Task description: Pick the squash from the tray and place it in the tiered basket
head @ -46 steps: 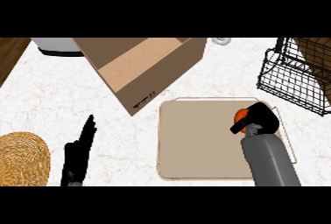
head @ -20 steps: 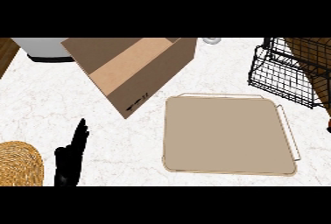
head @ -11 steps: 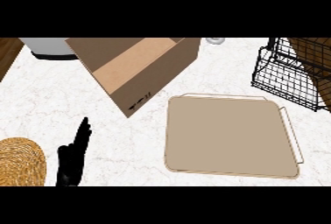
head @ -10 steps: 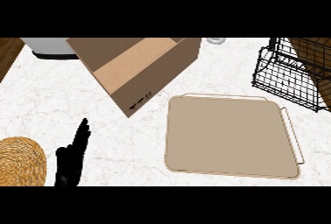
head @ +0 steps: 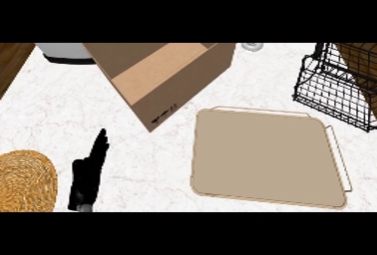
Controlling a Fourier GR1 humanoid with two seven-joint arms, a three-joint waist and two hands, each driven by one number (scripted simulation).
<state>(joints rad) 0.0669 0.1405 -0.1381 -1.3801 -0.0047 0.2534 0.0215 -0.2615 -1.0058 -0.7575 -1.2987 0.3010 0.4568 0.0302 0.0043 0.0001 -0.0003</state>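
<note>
Left hand (head: 87, 175) resting left of tray (head: 269, 157), fingers straight, together. Wire tiered basket (head: 335, 79) beyond tray's far right corner, cut off by edge.

Light was bright and even across the white marbled counter (head: 110, 114), with no visible shadow under the cardboard box (head: 165, 74) and no glare or blur anywhere around it.
</note>
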